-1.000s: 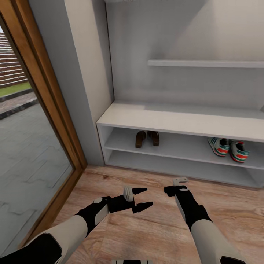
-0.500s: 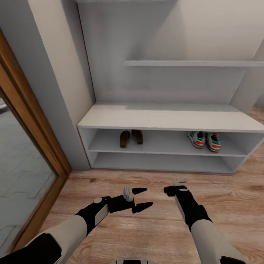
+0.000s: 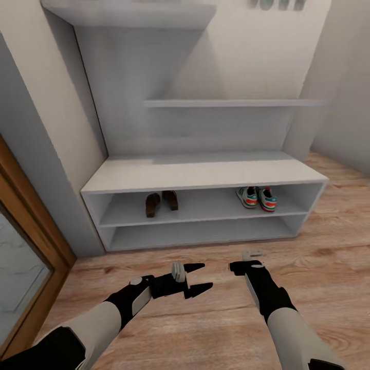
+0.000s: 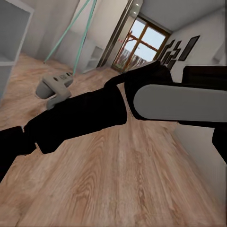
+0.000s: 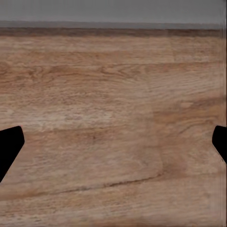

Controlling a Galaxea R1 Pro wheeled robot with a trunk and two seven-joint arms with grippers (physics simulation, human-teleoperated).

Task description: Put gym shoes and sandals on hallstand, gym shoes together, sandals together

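Head view shows both sandals [image 3: 161, 202] and both gym shoes [image 3: 256, 197] paired on the hallstand [image 3: 205, 174] (seemingly done), left hand [image 3: 198, 280] and right hand [image 3: 245, 260] spread, empty.

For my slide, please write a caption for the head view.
Both sandals and gym shoes sit paired on the hallstand; open grippers empty.
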